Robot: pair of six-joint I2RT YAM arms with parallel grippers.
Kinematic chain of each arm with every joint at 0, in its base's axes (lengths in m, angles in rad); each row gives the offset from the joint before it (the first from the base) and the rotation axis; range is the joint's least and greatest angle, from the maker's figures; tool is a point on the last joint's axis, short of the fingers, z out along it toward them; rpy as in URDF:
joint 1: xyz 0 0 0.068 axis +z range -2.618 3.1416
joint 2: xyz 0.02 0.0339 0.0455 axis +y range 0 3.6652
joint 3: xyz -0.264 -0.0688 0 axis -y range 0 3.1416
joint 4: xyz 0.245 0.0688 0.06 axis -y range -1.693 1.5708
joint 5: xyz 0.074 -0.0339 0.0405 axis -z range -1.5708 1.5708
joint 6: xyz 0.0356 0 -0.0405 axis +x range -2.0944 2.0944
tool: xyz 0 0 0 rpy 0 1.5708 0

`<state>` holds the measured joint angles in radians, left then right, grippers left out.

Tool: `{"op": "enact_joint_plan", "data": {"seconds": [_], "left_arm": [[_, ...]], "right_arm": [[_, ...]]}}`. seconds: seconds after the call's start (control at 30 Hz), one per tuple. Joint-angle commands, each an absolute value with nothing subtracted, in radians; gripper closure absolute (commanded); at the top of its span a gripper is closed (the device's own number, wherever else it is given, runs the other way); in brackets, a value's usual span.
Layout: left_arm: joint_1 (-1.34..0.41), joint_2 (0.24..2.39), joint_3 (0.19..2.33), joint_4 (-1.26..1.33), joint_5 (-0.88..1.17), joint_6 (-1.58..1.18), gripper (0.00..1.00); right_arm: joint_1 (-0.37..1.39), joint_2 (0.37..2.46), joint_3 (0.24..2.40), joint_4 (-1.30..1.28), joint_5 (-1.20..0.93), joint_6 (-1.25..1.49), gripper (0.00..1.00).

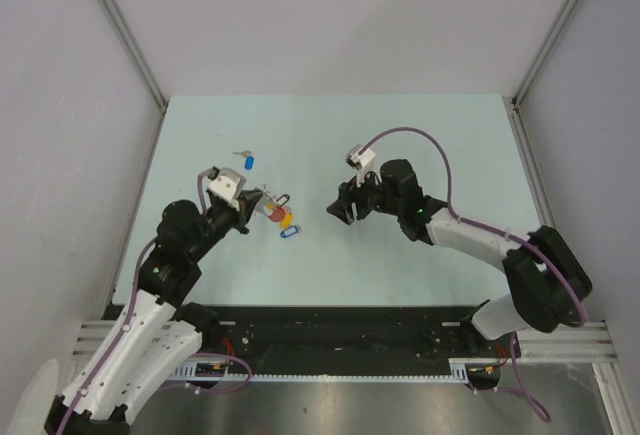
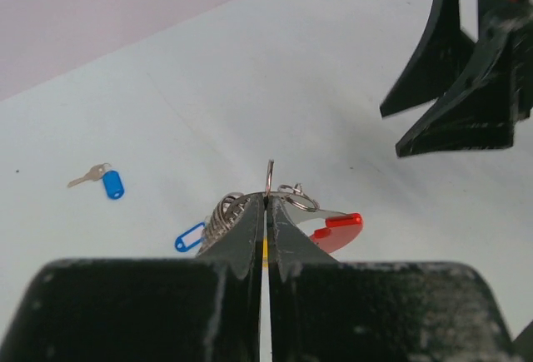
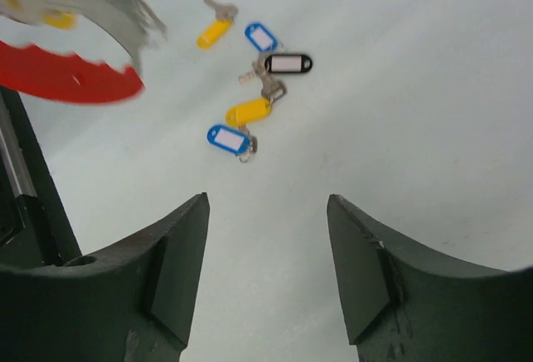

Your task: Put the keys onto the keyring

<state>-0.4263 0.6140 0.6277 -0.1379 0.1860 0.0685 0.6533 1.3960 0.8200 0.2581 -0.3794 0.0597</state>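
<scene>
Plainly, left hand point(image 2: 266, 204) pinches the keyring point(image 2: 337, 230) — right hand point(image 3: 268, 205) spread — labels on the keys point(image 3: 250, 113) unreadable.

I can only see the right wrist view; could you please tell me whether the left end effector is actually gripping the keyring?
Observer: Yes, the left end effector is shut on the silvery part of the keyring.
Operator: Thank you. Is any key lying outside my frame?
Observer: One blue-tagged key lies alone on the far side of the left end effector.
</scene>
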Motion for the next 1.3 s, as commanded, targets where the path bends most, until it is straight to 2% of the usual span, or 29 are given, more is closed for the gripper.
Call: {"op": "enact_joint_plan", "data": {"seconds": [0.0, 0.23, 0.5, 0.77, 1.27], "left_arm": [[-0.402, 0.520, 0.603, -0.158, 0.134, 0.060, 1.00], [-0.402, 0.443, 0.577, -0.166, 0.045, 0.087, 1.00], [-0.402, 0.431, 0.568, -0.164, 0.044, 0.086, 1.00], [-0.402, 0.431, 0.566, -0.160, 0.066, 0.081, 1.00], [-0.402, 0.431, 0.566, -0.160, 0.084, 0.081, 1.00]], "right_arm": [[0.687, 1.526, 0.877, 0.296, -0.330, 0.165, 0.39], [0.732, 1.768, 0.942, 0.428, -0.396, 0.349, 0.50], [0.761, 1.971, 1.064, 0.463, -0.439, 0.459, 0.56], [0.765, 2.043, 1.130, 0.396, -0.413, 0.459, 0.60], [0.769, 2.083, 1.178, 0.327, -0.459, 0.428, 0.79]]}}
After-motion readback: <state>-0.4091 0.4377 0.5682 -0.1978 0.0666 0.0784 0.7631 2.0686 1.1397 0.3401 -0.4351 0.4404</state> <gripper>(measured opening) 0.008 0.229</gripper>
